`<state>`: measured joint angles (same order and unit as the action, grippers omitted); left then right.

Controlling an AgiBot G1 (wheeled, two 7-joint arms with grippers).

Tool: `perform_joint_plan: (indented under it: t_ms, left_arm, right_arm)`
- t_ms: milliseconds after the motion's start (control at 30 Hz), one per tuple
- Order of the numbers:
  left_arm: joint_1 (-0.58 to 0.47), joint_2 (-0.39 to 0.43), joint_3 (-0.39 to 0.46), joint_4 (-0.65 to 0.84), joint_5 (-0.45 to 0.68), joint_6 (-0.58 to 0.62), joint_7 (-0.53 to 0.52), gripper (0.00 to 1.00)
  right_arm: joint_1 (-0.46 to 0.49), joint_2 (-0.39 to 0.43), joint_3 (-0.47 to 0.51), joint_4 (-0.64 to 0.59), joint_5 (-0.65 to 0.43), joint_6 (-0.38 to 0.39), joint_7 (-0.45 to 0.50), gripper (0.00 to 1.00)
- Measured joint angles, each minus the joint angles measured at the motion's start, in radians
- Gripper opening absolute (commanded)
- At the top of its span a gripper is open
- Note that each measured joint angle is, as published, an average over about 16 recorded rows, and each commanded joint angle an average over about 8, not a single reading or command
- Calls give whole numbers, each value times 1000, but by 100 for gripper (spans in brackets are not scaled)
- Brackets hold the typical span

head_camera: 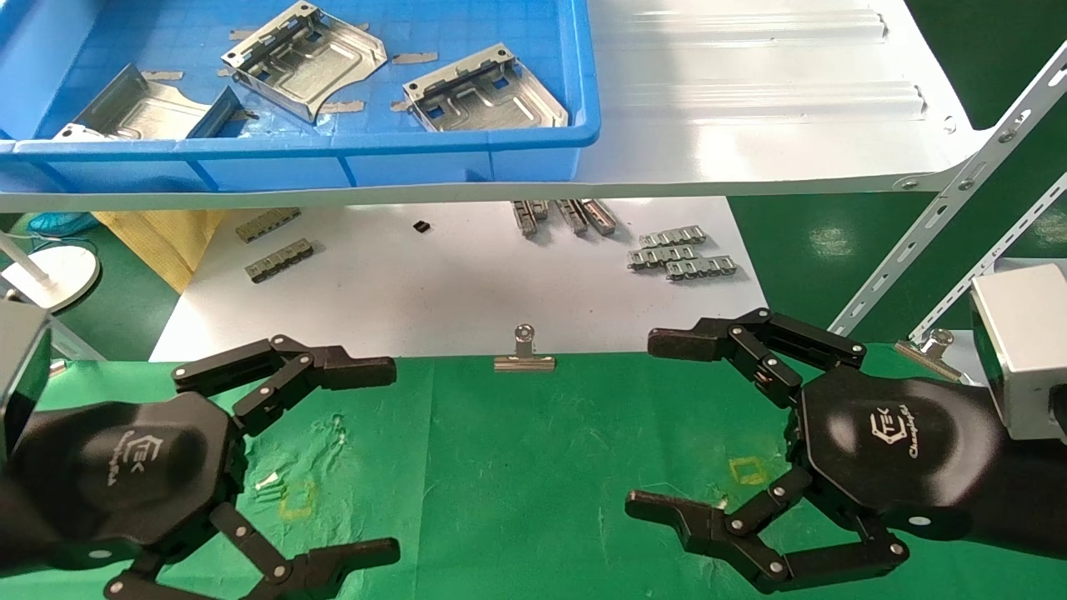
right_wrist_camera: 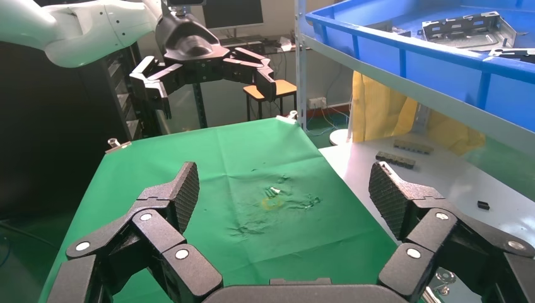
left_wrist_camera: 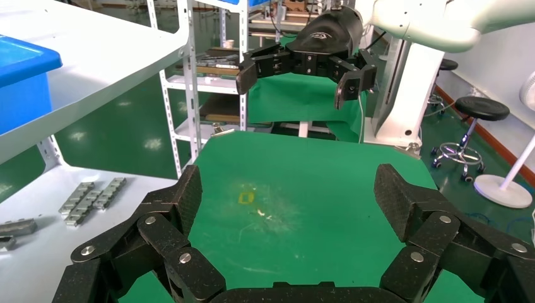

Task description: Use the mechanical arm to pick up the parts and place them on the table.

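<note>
Head view shows both hands high over the green table (head_camera: 517,467), fingers spread wide and holding nothing. The left hand (head_camera: 333,458) hovers at the table's left side, the right hand (head_camera: 692,425) at its right. The parts (head_camera: 304,58) lie in a blue bin (head_camera: 467,158) on the white shelf (head_camera: 750,100), which stands higher than the table and beyond it, past the white board (head_camera: 450,283) with its small linked strips (head_camera: 679,254). Three plates show: one at the bin's left end (head_camera: 146,108), one in the middle, one nearer the right (head_camera: 483,92).

I judge the left hand nearer, since the bin sits on its side; it must lift up and forward over the bin wall.

From the left wrist camera only a corner of the bin (left_wrist_camera: 25,82) shows, no plates. The right wrist camera catches a plate (right_wrist_camera: 464,28) over the rim.
</note>
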<state>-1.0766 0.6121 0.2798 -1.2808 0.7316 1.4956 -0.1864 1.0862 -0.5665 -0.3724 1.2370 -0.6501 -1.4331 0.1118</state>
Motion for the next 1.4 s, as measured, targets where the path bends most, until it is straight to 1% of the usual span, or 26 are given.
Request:
perform_joint_plan:
  t_ms: [200,233,267,467,500,533,1400]
  left_arm:
    - [0,0,0,0,0,0,0,100]
    - [0,0,0,0,0,0,0,100]
    - [0,0,0,0,0,0,0,100]
    - [0,0,0,0,0,0,0,100]
    - [0,0,0,0,0,0,0,100]
    - [0,0,0,0,0,0,0,100]
    - [0,0,0,0,0,0,0,100]
  right_arm:
    - [0,0,0,0,0,0,0,99]
    - [0,0,0,0,0,0,0,95]
    - [0,0,0,0,0,0,0,85]
    - [0,0,0,0,0,0,0,10]
    - [0,0,0,0,0,0,0,2]
    - [0,0,0,0,0,0,0,0]
    - [0,0,0,0,0,0,0,0]
